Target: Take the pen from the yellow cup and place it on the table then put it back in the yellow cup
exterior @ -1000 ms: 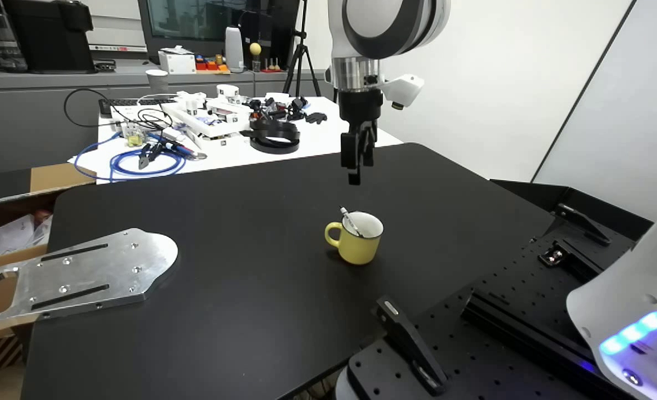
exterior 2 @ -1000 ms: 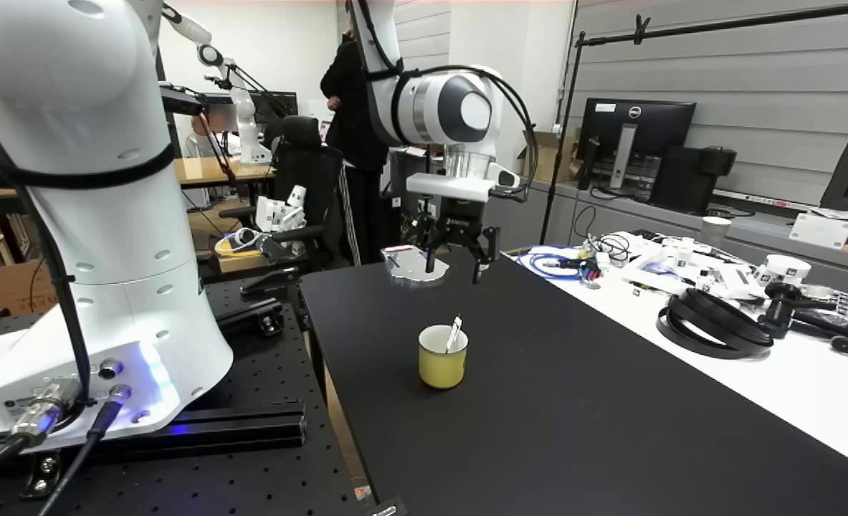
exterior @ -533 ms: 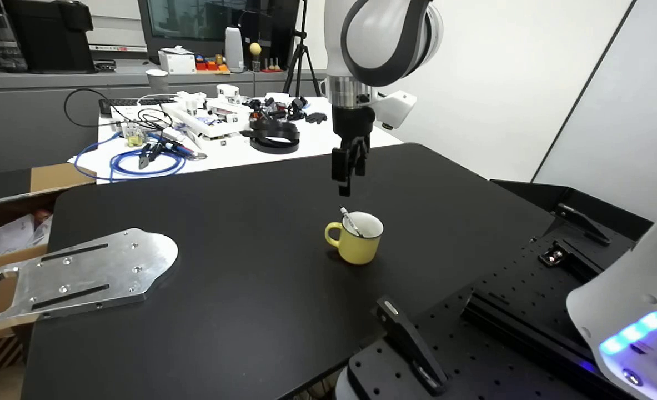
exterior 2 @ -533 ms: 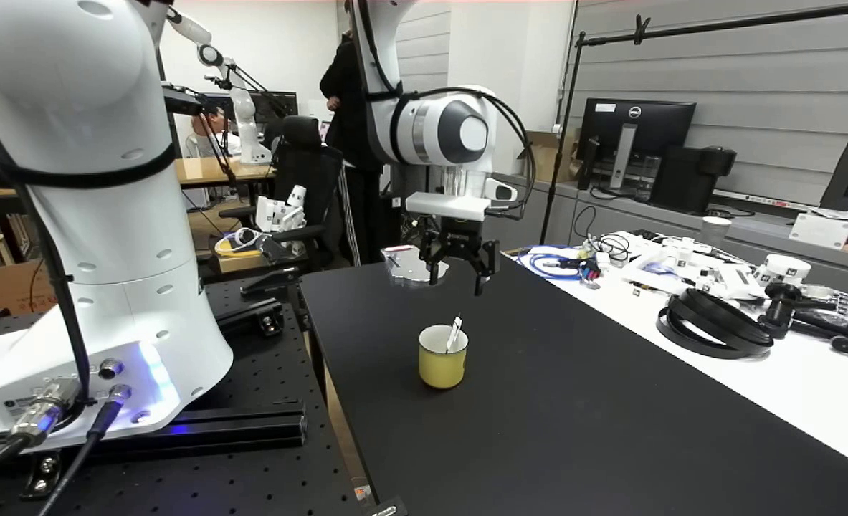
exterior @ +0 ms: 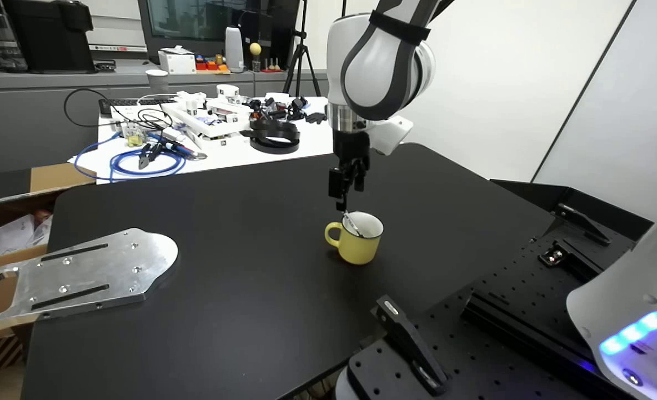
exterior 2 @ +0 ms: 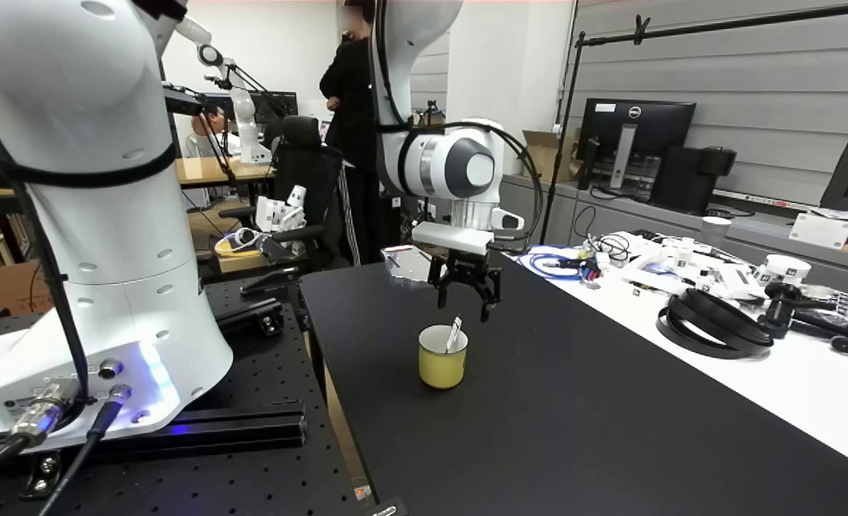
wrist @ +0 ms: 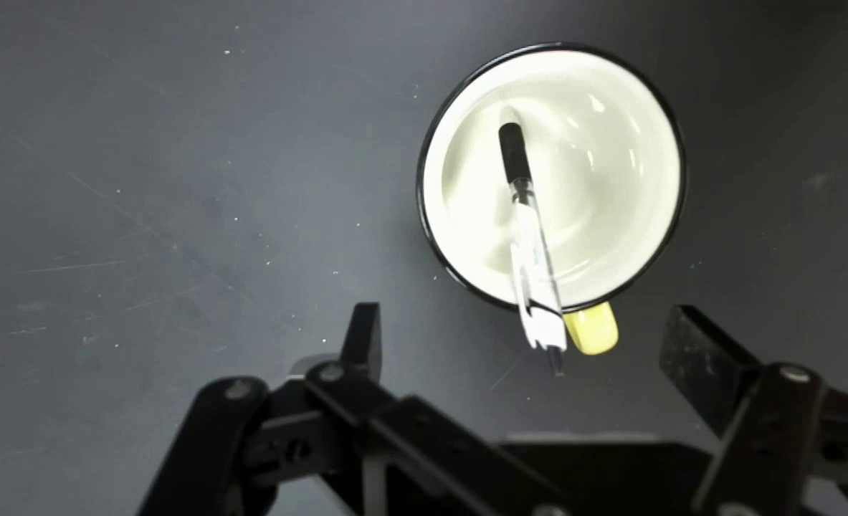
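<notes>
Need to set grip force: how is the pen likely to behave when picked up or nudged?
The pen is probably stiff, as it looks straight along its length. It may roll only a little if laid down, since a clip stands out from its side. It leans in the yellow cup, top end sticking out, so it could pivot or slide if nudged.

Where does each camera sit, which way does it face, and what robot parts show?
An exterior view: seemingly raised beside the black table, looking down across it toward the white table; arm and part of base show.
An exterior view: near the base, looking past it toward an office chair; base, arm and gripper show.
Wrist view: on the arm, looking down past the open gripper at the pen in the yellow cup.
Both exterior views share cup, pen and gripper.
</notes>
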